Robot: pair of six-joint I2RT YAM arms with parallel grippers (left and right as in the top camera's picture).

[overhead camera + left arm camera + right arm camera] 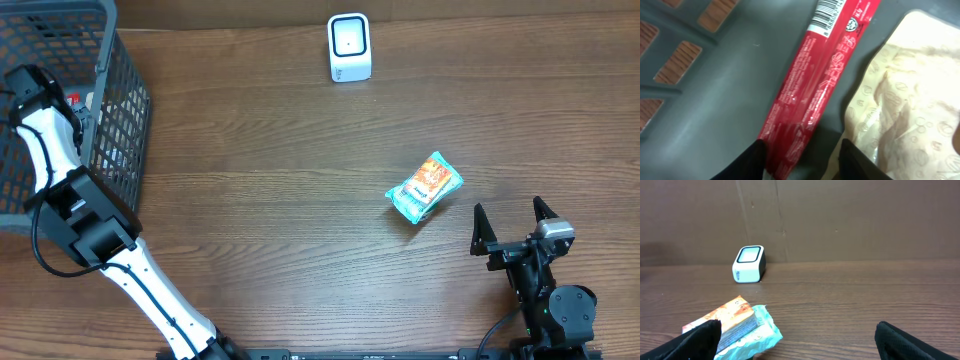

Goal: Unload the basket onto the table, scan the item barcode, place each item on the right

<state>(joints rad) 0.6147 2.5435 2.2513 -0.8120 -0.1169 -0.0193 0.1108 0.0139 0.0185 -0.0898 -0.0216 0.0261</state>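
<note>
Grey basket floor (715,110): red packet (810,90) lengthwise ahead, near end inside half-open left tool (802,145), unclamped; right tool (508,205) wide, empty.

Overhead: dark wooden table (250,200) is viewed straight down, from afar. Left wrist: grey plastic mesh basket (715,100) is viewed closely, from inside. Right wrist: table is viewed low, forward; white box-shaped scanner (748,264) is shared with overhead.

long red packet (812,80) lies flat on the basket floor (720,95), barcode (829,7) up.
</note>
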